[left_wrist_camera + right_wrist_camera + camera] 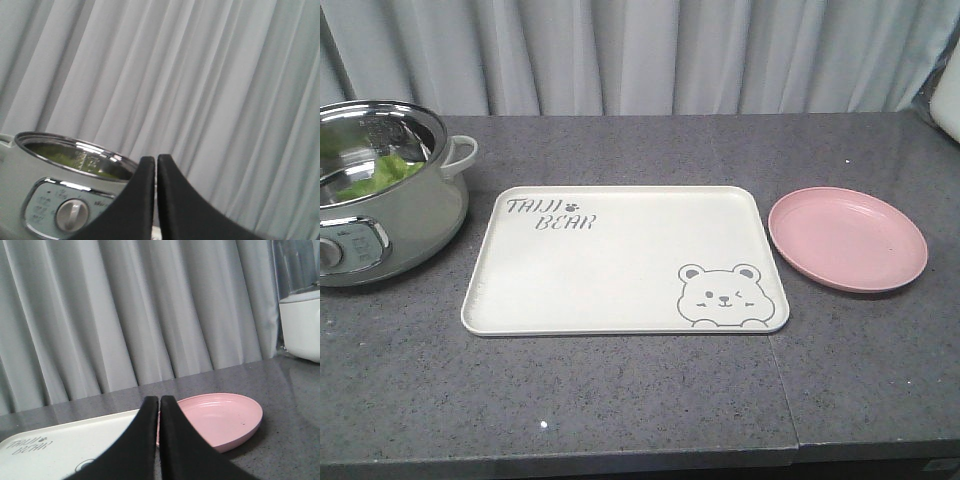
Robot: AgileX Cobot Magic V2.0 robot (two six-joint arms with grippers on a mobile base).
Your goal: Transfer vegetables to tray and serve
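The vegetables (pixel 378 172) are light-green leaves lying inside a steel-lined electric pot (pixel 390 225) at the table's left edge. The cream tray (pixel 620 290) with the bear drawing lies flat and bare in the middle of the table. Neither arm shows in the front view. In the left wrist view my left gripper (pixel 155 159) is shut with nothing in it, just right of the pot (pixel 30 195), where a strip of green vegetables (pixel 60 156) shows under the rim. My right gripper (pixel 159 400) is shut and holds nothing, in front of the gap between the tray (pixel 60 445) and a pink plate (pixel 220 415).
A round pink plate (pixel 847 238) sits right of the tray. A white appliance (pixel 300 320) stands at the far right of the table. Grey curtains (pixel 670 55) hang behind the table. The table's front edge (pixel 620 458) runs well below the tray.
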